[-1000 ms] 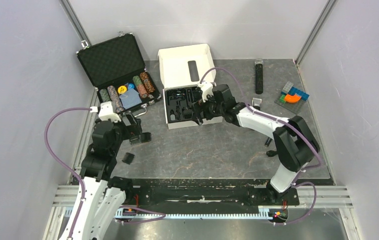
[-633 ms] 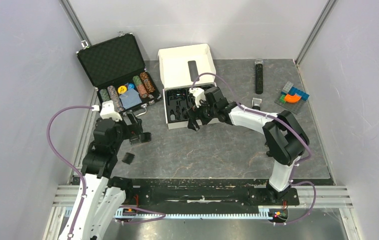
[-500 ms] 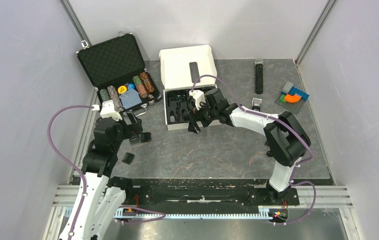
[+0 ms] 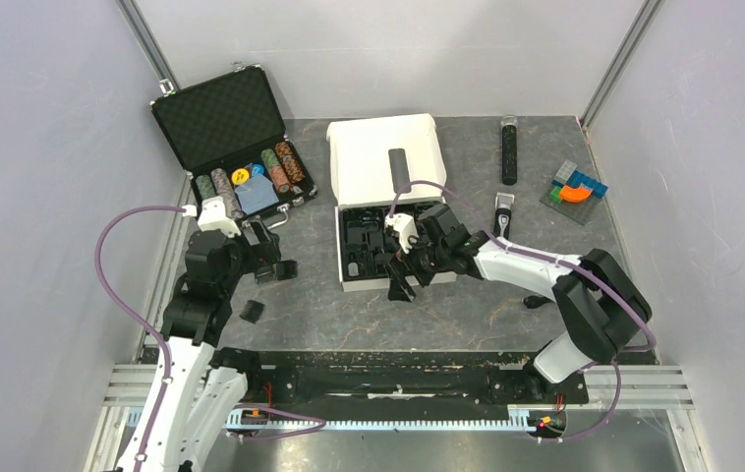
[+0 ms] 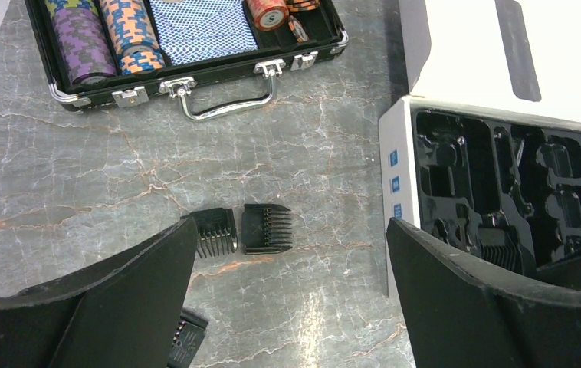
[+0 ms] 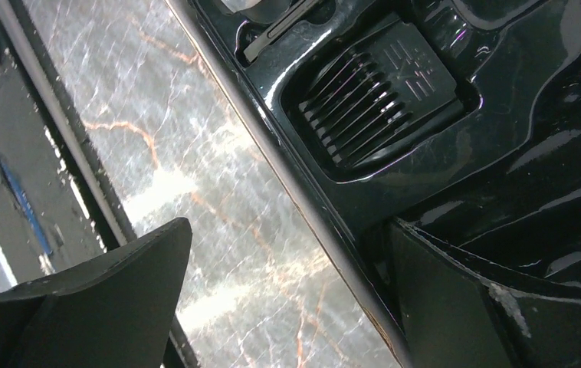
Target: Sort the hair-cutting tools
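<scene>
Two grippers: left gripper (image 5: 290, 227), right gripper (image 6: 287, 224), both spread wide, empty.
Under left: two ribbed black plastic comb attachments (image 5: 267, 228) on grey tabletop (image 5: 119, 192).
Under right: another comb (image 6: 379, 92) seated in glossy black tray (image 6: 502, 176).
Beyond: slim black-and-silver hair clipper (image 4: 502, 211) on tabletop near tray.

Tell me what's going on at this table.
Hair-clipper parts are being sorted into a white box. The right gripper hangs open over the box's near edge, where one comb already sits in its slot. The left gripper hangs open above two combs on the table. The clipper lies right of the box.
</scene>
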Motion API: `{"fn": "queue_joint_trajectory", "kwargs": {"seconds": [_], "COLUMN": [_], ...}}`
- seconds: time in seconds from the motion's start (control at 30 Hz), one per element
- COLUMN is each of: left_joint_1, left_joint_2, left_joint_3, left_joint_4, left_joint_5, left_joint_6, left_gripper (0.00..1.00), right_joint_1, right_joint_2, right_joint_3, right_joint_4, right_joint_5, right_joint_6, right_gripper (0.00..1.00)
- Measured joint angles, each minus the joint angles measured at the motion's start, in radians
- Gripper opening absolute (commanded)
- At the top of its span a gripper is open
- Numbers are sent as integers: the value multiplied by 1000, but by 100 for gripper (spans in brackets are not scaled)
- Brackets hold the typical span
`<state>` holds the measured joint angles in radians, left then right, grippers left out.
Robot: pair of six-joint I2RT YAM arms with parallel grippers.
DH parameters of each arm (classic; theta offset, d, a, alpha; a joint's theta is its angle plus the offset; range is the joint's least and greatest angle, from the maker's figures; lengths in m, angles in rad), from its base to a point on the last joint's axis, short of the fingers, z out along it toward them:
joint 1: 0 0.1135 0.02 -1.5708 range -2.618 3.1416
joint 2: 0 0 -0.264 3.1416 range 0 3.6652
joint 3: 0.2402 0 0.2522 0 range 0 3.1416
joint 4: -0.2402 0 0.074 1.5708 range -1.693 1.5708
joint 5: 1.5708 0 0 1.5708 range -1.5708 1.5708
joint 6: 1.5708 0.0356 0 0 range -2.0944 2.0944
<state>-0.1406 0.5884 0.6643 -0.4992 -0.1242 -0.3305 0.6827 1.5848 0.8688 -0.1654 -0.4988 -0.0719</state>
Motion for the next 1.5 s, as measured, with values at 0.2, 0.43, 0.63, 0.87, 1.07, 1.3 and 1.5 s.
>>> {"fn": "queue_joint_trajectory", "kwargs": {"seconds": [0.2,0.43,0.63,0.87,1.07,1.3,1.5], "left_joint_1": [0,0,2,42,140,179,179], "left_joint_2": [14,79,207,465,591,729,808], "left_joint_3": [0,0,0,31,55,127,129], "left_joint_4": [0,-2,-13,-54,-64,-77,-76], "left_joint_5": [0,-1,-6,-34,-31,-24,-10], "left_joint_6": [0,-9,-92,-167,-169,-158,-148], "left_gripper": [100,100,100,99,87,79,77], "right_joint_1": [8,10,11,11,11,11,11], "right_joint_2": [-81,-240,-464,-570,-576,-579,-581], "right_joint_3": [-35,-35,-93,-213,-243,-245,-245], "right_joint_4": [-73,-100,21,148,159,166,167], "right_joint_5": [-5,75,290,482,577,657,700], "right_joint_6": [-4,-16,-10,23,35,38,39], "right_gripper": [98,98,98,98,98,98,98]}}
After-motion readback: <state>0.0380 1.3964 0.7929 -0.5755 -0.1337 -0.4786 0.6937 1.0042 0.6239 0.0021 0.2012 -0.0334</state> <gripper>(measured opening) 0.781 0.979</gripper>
